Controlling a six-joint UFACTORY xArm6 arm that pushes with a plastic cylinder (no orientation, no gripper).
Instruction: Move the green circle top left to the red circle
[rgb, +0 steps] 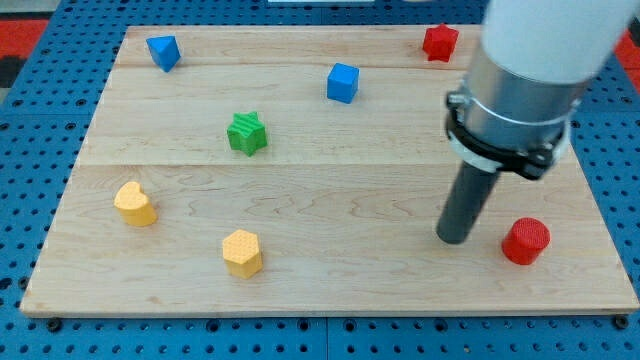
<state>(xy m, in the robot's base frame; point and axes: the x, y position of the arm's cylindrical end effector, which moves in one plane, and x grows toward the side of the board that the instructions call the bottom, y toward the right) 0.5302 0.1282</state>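
**Kid:** What is on the tabletop (330, 200), going from the view's left?

**Robot:** First a yellow block (134, 203) with rounded sides. Then a blue block (163, 51) up at the top; I cannot make out its shape. Next a yellow hexagon (242, 252) near the bottom, and a green star (246, 133) above it. Then a blue cube (342, 82), and a red block (439, 42) at the top with a bumpy outline.

**Kid:** What are they made of?

**Robot:** They look like hard plastic with fine ridges. The tabletop is pale wood planks, smooth, so blocks should slide easily.

**Kid:** Where is your tool?

**Robot:** It is a plain dark rod. It has no parts to spread or pinch, so it holds nothing. My tip (453, 238) rests on the wood just to the view's left of the red circle (525, 240), not touching it.

**Kid:** And the green circle?

**Robot:** I cannot see one. The only green thing is the star. The circle may be hidden behind my big arm, but I cannot tell.

**Kid:** So which step is this?

**Robot:** I think the start: finding the green circle. Next I must get behind it and push it to the spot up and to the left of the red circle.
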